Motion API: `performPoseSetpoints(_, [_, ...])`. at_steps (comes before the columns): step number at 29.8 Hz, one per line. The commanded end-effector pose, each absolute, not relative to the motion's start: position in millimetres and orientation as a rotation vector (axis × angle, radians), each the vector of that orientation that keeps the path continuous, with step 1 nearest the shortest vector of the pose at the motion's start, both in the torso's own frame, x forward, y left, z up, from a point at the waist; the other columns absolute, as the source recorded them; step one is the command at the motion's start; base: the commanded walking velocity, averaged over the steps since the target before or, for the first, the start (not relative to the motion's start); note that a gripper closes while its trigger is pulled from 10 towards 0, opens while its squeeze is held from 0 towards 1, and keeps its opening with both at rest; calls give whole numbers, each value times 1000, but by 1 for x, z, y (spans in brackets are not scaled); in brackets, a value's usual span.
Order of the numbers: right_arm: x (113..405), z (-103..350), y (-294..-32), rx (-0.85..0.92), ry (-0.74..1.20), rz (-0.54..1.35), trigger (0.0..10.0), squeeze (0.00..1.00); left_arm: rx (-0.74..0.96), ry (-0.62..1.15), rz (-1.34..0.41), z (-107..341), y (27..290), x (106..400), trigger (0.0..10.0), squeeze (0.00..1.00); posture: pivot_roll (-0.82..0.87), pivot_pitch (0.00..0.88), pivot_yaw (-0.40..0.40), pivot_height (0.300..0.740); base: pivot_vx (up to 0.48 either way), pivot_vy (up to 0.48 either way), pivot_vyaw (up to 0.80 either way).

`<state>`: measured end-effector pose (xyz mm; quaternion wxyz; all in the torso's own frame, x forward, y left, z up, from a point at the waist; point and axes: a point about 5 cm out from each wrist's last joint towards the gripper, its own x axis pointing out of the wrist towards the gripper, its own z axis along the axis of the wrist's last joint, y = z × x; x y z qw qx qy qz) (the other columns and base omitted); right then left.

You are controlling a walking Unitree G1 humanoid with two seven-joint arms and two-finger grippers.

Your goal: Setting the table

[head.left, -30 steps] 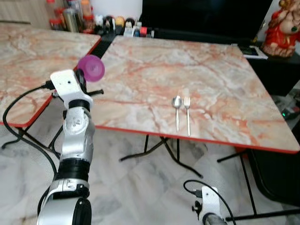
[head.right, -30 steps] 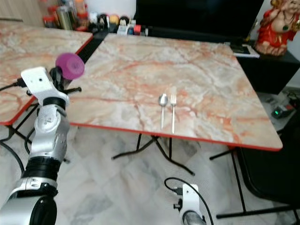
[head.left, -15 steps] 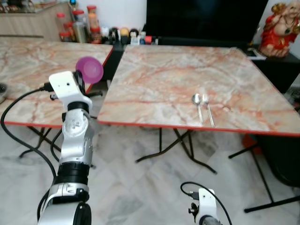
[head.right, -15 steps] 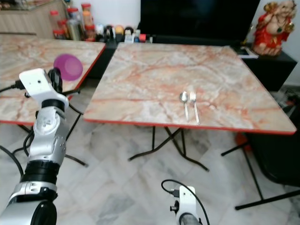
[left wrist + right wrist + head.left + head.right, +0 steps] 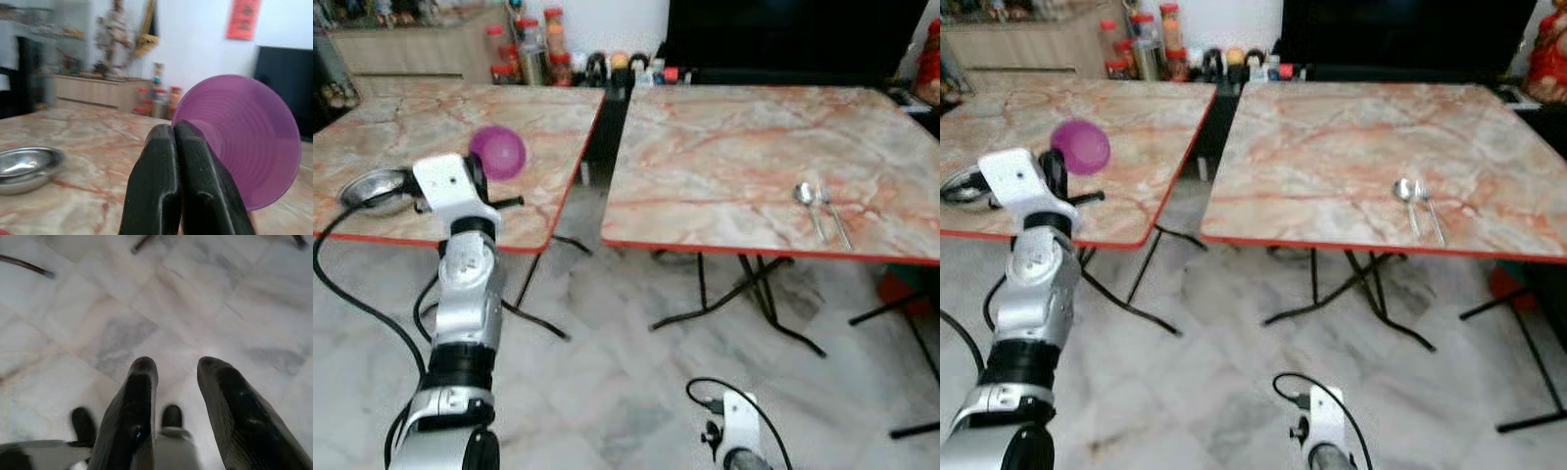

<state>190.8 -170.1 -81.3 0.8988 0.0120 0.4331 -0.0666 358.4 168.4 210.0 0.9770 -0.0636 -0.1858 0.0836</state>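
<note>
Carrying: the left gripper is raised in front of the robot with a purple cup in its hold; judging from the task, the cup is on its way to a place setting.
Fingers, left: pressed together on the cup's rim, one inside and one presumably outside, so the cup hangs on its side with its mouth turned toward the wrist camera.
Why held high: probably to clear the red edge of the left worktop while the robot is on the move.
Fingers, right: the right gripper hangs low over the marble floor, idle, its fingers a little apart and holding nothing.
Landmark: the right worktop, marble-patterned with a red edge.
Cutlery: a spoon and a fork lie side by side near the front edge of the right worktop, handles toward the robot, as a setting already begun.
Cup versus setting: the cup is well apart from the cutlery, over the left worktop, across the gap from the right worktop.
Steel bowl: a metal bowl rests on the left worktop, just beside the raised arm.
Remaining: the cup looks due to go onto the left worktop.
</note>
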Motion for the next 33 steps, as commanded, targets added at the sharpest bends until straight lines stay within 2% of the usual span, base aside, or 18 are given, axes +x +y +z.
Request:
performPoseSetpoints(1, [198, -78, -166, 33, 871, -134, 10000, 0, -104, -393, 182, 219, 175, 361, 10000, 0, 20, 0, 14, 740, 0, 480, 0])
performPoseSetpoints(33, [202, -75, -170, 18, 859, -147, 10000, 0, -119, -402, 221, 227, 190, 360, 10000, 0, 45, 0, -21, 740, 0, 480, 0])
